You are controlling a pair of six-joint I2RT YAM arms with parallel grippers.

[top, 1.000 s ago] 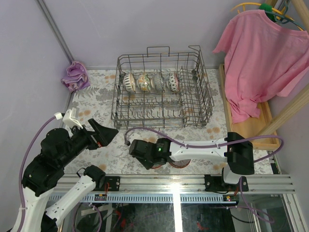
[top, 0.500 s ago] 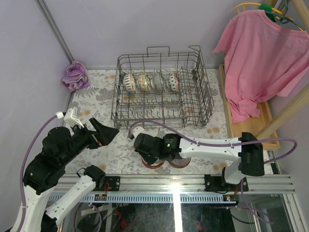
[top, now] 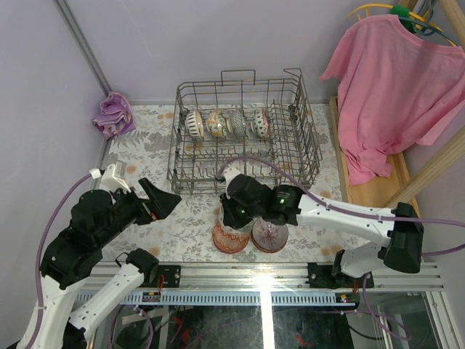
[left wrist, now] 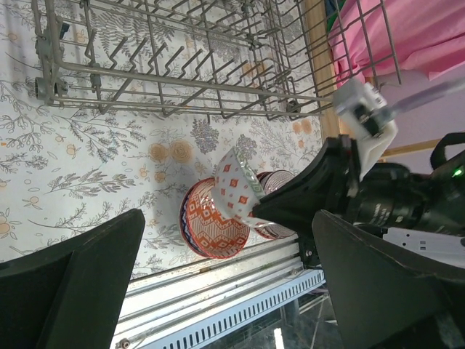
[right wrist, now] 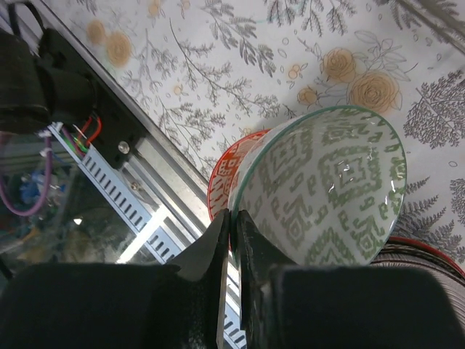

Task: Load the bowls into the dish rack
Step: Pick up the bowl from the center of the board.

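Observation:
The grey wire dish rack (top: pixel 245 156) stands at the back of the table with several bowls (top: pixel 225 123) upright in its far row. My right gripper (top: pixel 228 213) is shut on the rim of a bowl with a green pattern inside (right wrist: pixel 327 189); its outside is white with orange diamonds (left wrist: pixel 236 182). It holds the bowl tilted above an orange-patterned bowl (top: pixel 230 238) on the table, just in front of the rack. Another bowl (top: pixel 269 235) sits beside that one. My left gripper (top: pixel 161 203) is open and empty, left of these bowls.
A purple cloth (top: pixel 113 114) lies at the back left. A pink shirt (top: pixel 392 80) hangs at the right over a wooden board (top: pixel 378 190). The metal rail (top: pixel 261 275) runs along the near edge. The rack's front wall (left wrist: pixel 182 76) is close to the held bowl.
My right gripper has risen and moved right and toward the rack with the green-patterned bowl, uncovering the two bowls on the table. My left arm has barely moved.

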